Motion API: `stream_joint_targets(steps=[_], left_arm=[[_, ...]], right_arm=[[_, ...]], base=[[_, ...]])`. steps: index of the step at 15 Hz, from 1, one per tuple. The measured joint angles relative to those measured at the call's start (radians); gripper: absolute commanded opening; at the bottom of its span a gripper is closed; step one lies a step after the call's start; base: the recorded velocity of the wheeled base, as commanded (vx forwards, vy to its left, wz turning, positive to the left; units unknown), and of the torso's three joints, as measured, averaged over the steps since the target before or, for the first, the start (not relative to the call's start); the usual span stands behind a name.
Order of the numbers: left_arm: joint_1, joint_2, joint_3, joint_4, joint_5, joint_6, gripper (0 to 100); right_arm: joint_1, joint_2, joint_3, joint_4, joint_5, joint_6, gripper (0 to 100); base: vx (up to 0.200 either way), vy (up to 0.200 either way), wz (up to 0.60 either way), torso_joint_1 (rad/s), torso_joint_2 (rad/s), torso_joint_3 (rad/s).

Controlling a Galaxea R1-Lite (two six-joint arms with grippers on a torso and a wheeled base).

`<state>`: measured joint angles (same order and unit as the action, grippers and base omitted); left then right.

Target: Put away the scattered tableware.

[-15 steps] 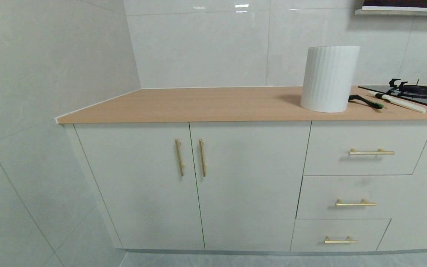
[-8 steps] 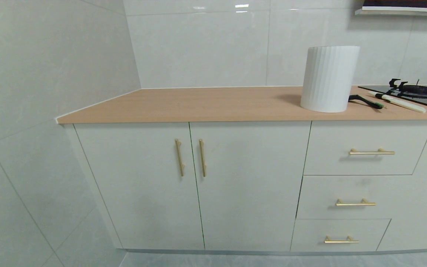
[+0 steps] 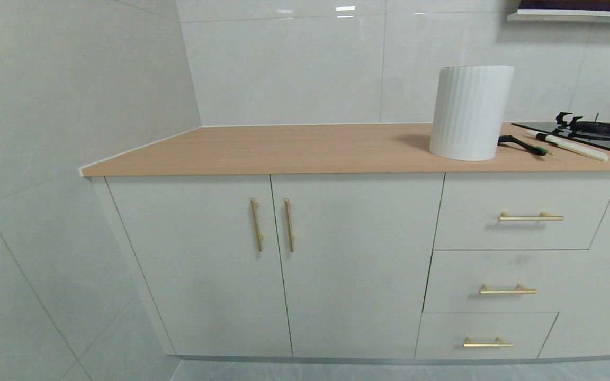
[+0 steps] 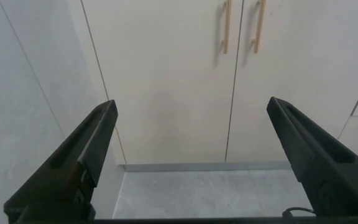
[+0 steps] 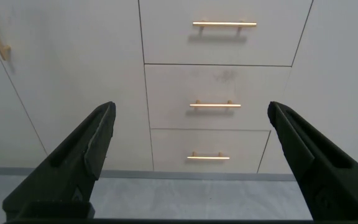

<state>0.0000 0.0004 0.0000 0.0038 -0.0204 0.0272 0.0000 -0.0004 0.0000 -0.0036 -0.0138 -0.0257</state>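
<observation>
On the wooden countertop (image 3: pixel 284 151), just right of the white ribbed cylindrical holder (image 3: pixel 471 112), lie a black-handled utensil (image 3: pixel 522 143) and a long white utensil (image 3: pixel 570 145), both lengthwise along the counter. Your left gripper (image 4: pixel 190 104) and right gripper (image 5: pixel 190 107) gape wide, low before the white cabinet fronts (image 3: pixel 358 254). The right arm looks nearer.

A tall white ribbed holder (image 3: pixel 470 112) stands upright on the wooden counter (image 3: pixel 284 151), toward its right end. Just beside it on the right, a black-handled utensil (image 3: pixel 522 144) with a green tip lies flat on the wood. A long white utensil (image 3: pixel 570 146) lies flat just beyond that, angled along the near edge of the stove (image 3: pixel 596 129).
</observation>
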Motion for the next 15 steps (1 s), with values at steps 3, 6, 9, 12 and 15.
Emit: stream_joint_targets(steps=[3, 6, 9, 12, 15], left_arm=[[0.000, 0.000, 0.000, 0.000, 0.000, 0.000, 100], [0.000, 0.000, 0.000, 0.000, 0.000, -0.001, 100], [0.000, 0.000, 0.000, 0.000, 0.001, -0.001, 100], [0.000, 0.000, 0.000, 0.000, 0.000, -0.001, 100], [0.000, 0.000, 0.000, -0.001, 0.001, -0.002, 100]], right_arm=[[0.000, 0.000, 0.000, 0.000, 0.001, 0.000, 100], [-0.001, 0.000, 0.000, 0.001, 0.002, 0.003, 100], [0.000, 0.000, -0.001, 0.001, 0.003, 0.004, 100], [0.000, 0.000, -0.001, 0.001, 0.003, 0.005, 100], [0.000, 0.000, -0.001, 0.001, 0.003, 0.005, 100]], base=[[0.000, -0.200, 0.00, 0.001, 0.01, 0.002], [0.000, -0.200, 0.00, 0.005, 0.00, 0.001], [0.000, -0.200, 0.00, 0.004, 0.00, 0.004], [0.000, -0.200, 0.00, 0.004, 0.00, 0.006], [0.000, -0.200, 0.00, 0.001, 0.00, 0.002]])
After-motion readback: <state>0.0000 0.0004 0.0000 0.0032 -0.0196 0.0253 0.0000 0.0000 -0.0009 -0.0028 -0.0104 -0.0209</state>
